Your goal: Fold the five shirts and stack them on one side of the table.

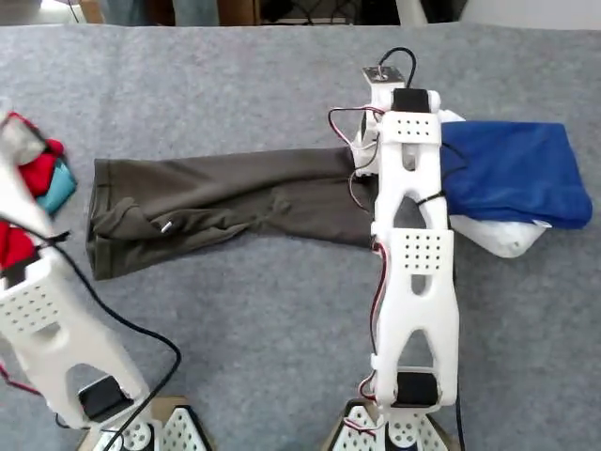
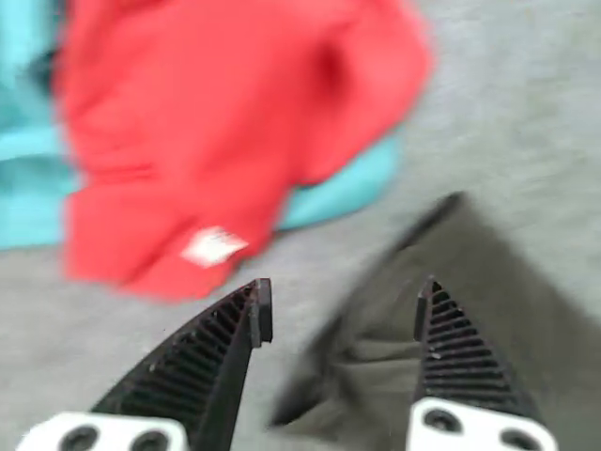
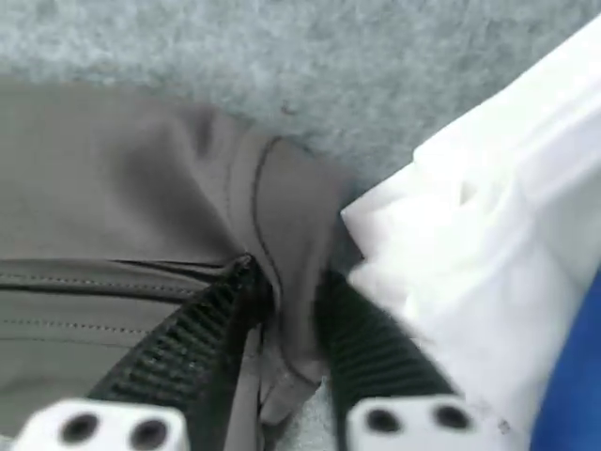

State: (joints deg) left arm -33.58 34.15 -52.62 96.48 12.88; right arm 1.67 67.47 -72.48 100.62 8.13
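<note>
Right wrist view puts the right gripper (image 3: 286,277) low on the cloth. Its jaws are drawn close together and pinch a raised fold of the olive shirt (image 3: 113,188) near a stitched seam at that garment's end. Just beside the pinch lies the white shirt (image 3: 470,244), with the blue shirt (image 1: 512,169) folded on top of it; the two make a small stack at the right arm's side of the table (image 1: 235,85).

The left gripper (image 2: 343,310) has its jaws spread wide with nothing between them. It hovers above the other end of the olive shirt, close to its corner. Beyond it the red shirt (image 2: 216,113) lies crumpled over the teal shirt (image 2: 28,141) at the table's far left edge.

From above, the olive shirt stretches as a long band across the middle of the grey cover. It is already narrowed lengthwise, and a few wrinkles bunch toward its left end.

The fabric looks thin, limp and light, so it will probably sag and drape from whatever point holds it, and a single pinch is likely to drag the rest along askew. The fuzzy cover may catch it as it slides. The best holds appear to be the hems and corners, where the doubled, stitched cloth gives the ribbed jaws more to bite. Taking both ends at once should keep the band flat for the crosswise fold. The white shirt's edge sits close enough to the right pinch that it could be caught up with it.
</note>
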